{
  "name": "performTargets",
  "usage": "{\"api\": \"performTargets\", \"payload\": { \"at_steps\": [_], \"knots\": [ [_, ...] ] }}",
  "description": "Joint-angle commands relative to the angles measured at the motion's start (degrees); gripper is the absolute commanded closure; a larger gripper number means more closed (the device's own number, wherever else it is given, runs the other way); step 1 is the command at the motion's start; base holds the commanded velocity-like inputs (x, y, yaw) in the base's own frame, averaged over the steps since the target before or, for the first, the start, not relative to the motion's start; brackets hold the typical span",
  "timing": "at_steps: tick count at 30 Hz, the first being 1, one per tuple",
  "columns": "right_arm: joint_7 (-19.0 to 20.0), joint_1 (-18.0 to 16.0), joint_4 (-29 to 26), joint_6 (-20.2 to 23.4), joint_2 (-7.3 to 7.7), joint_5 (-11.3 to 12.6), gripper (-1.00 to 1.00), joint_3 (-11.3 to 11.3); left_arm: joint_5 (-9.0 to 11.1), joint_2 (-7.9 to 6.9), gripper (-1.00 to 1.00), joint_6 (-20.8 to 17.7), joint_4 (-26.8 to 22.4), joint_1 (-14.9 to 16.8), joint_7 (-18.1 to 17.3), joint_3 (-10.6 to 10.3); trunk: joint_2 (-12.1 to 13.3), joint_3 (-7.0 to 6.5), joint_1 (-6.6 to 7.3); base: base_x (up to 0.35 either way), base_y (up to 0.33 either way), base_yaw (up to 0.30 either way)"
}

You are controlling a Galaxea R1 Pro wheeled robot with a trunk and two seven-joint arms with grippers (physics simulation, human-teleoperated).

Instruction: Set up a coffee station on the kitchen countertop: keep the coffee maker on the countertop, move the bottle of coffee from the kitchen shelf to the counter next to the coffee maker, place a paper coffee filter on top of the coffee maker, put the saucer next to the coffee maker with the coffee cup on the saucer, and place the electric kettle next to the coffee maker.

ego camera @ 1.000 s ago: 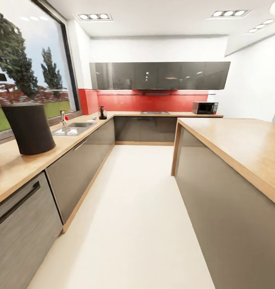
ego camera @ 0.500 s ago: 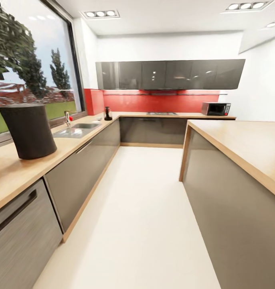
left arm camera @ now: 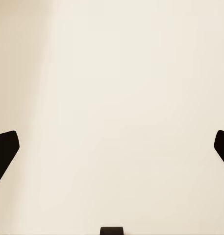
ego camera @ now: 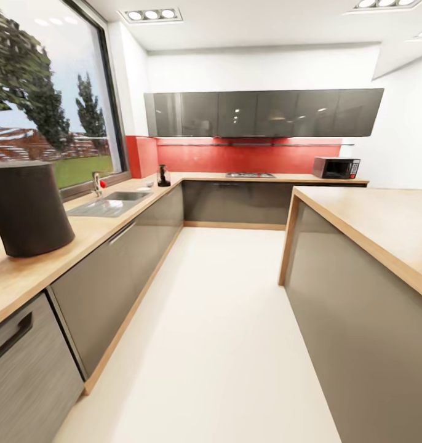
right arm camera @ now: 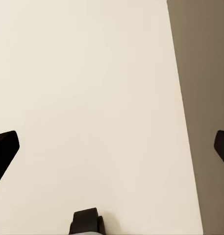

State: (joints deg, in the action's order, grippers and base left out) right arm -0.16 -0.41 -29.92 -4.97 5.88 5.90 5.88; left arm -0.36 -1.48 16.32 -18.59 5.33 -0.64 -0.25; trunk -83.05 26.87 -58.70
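The coffee maker [ego camera: 26,209], a tall near-black rounded column, stands on the kitchen countertop [ego camera: 94,237] at the left, in front of the window. A small dark jug-like thing [ego camera: 163,176], perhaps the electric kettle, sits far off at the counter's corner by the red wall. In the left wrist view my left gripper [left arm camera: 112,152] is open, its dark fingertips [left arm camera: 4,152] wide apart over pale floor. My right gripper [right arm camera: 112,149] is open too, over the floor beside a grey cabinet front [right arm camera: 210,73].
A steel sink [ego camera: 109,203] with a tap [ego camera: 97,183] is inset past the coffee maker. A wood-topped island [ego camera: 371,221] lines the right side. A microwave [ego camera: 337,167] stands on the back counter. A pale floor aisle [ego camera: 217,320] runs between counter and island.
The whole head view has shifted as the camera moved, so the coffee maker now sits further left and lower in the picture. The things themselves have not moved.
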Motion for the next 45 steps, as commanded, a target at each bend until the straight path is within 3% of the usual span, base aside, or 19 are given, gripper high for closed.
{"api": "performTargets", "payload": {
  "at_steps": [1,45],
  "knots": [
    [-0.02,-0.03,0.04,-0.22,0.01,0.60,-1.00,-0.08,-0.05,-0.01,-1.00,0.19,0.04,0.04,-0.07,-0.02,-0.03,0.06,-0.03,0.336,0.000,0.000],
    [-0.02,-0.03,0.04,-0.22,0.10,0.66,-1.00,0.01,-0.08,-0.01,-1.00,0.16,0.04,0.04,-0.07,-0.02,-0.03,0.06,-0.03,0.336,0.000,0.040]
  ]
}}
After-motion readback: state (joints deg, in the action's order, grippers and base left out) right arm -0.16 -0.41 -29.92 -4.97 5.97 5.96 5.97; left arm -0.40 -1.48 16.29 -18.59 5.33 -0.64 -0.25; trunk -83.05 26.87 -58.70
